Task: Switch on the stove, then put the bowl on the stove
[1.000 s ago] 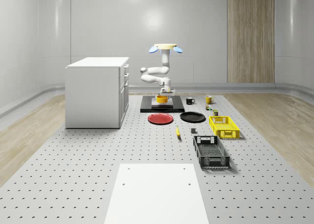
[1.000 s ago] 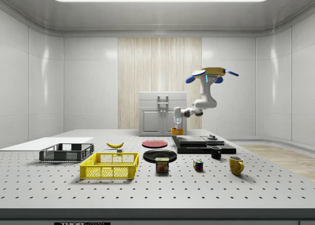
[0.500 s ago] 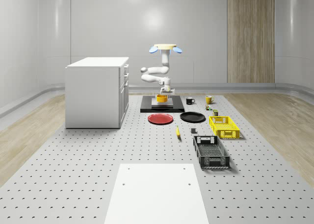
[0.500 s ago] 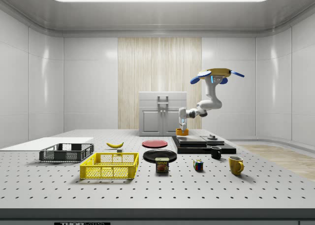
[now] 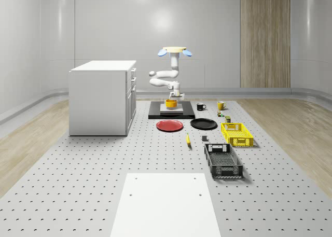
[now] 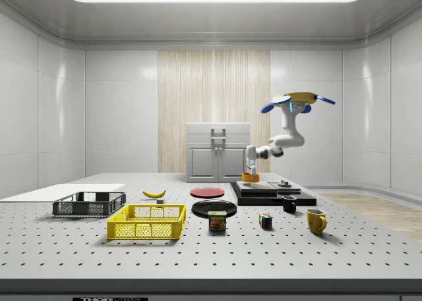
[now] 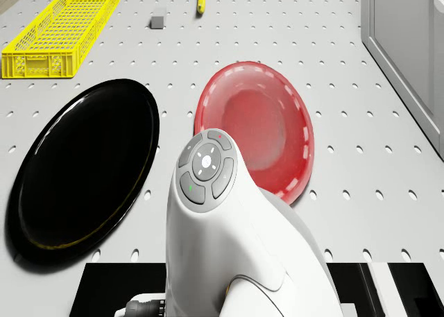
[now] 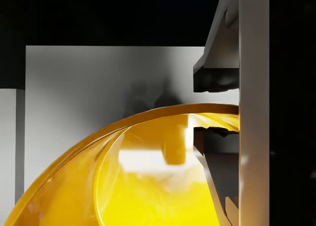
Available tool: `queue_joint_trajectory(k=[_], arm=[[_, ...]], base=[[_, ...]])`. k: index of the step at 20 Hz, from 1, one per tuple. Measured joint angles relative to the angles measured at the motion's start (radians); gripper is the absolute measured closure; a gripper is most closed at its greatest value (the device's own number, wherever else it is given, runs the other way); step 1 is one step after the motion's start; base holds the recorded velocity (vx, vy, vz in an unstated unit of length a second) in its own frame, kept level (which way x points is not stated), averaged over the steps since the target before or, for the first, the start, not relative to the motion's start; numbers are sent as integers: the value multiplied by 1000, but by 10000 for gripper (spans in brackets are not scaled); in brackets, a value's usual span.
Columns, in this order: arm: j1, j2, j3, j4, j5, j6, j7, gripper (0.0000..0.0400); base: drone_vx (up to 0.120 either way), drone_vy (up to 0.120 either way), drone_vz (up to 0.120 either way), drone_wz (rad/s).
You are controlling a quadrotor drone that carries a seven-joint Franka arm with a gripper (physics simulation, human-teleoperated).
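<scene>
The yellow bowl [image 8: 148, 181] sits low in the wrist view, its rim pinched between the gripper [image 8: 217, 107] fingers [image 8: 212, 72] — one pad outside the wall, one inside. In the whole-scene view the bowl [image 5: 171, 103] lies just above centre, on or just over the grey plate of the black stove [image 5: 171, 112]; whether it touches I cannot tell. It looks rigid, light and glossy, so likely slippery: a thin-wall rim pinch suits it, though it may swing or slide if tilted. In the side view the drone [image 6: 298, 101] hovers right of centre, above the stove's far end, arm bent down to the bowl [image 6: 250, 177]. Nearer the camera lie a red plate [image 7: 260, 133] and a black plate [image 7: 83, 168].
</scene>
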Motion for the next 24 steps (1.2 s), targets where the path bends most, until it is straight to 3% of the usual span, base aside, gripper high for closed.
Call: queue_joint_trajectory(k=[10, 12, 15, 19, 24], arm=[[-12, 6, -68, 29, -63, 32, -8, 298], [-13, 9, -77, 34, -72, 35, -5, 181], [-10, 10, -67, 29, -64, 28, 0, 86], [-2, 8, -30, 11, -30, 8, 4, 31], [7, 4, 33, -13, 28, -20, 9, 9]], base=[[0, 0, 0, 0], [0, 0, 0, 0], [0, 0, 0, 0], [0, 0, 0, 0], [0, 0, 0, 0]])
